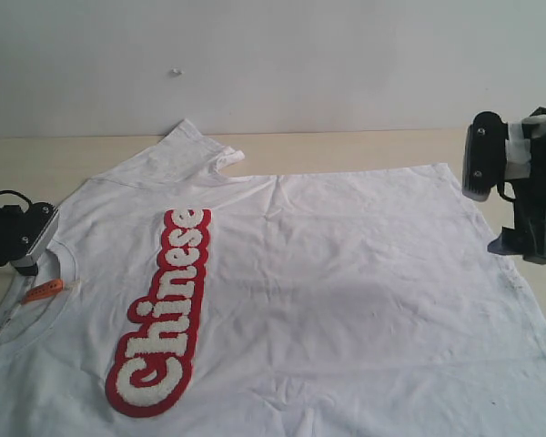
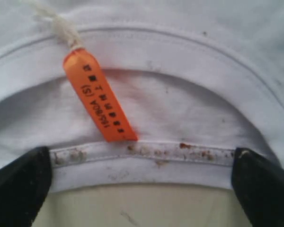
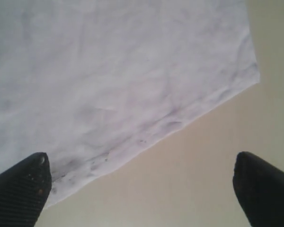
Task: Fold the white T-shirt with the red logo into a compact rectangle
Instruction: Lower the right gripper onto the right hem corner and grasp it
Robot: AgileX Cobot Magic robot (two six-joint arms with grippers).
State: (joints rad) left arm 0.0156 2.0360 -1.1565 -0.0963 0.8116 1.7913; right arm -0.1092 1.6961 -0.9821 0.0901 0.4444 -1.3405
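The white T-shirt (image 1: pixel 346 264) lies spread flat on the table, collar to the left, hem to the right. Its red logo (image 1: pixel 164 309) reading "Chinese" runs along the left part. My left gripper (image 1: pixel 14 273) hovers open at the collar (image 2: pixel 142 158), its dark fingers (image 2: pixel 19 182) wide apart on either side of the ribbed edge, beside the orange neck tag (image 2: pixel 97 97). My right gripper (image 1: pixel 528 241) hangs open over the shirt's hem (image 3: pixel 146 142) near the far right corner, with nothing between its fingers (image 3: pixel 21 184).
The beige table (image 1: pixel 346 150) shows behind the shirt and along its right edge (image 3: pixel 203 175). One sleeve (image 1: pixel 196 146) is bunched at the back left. A white wall rises behind the table.
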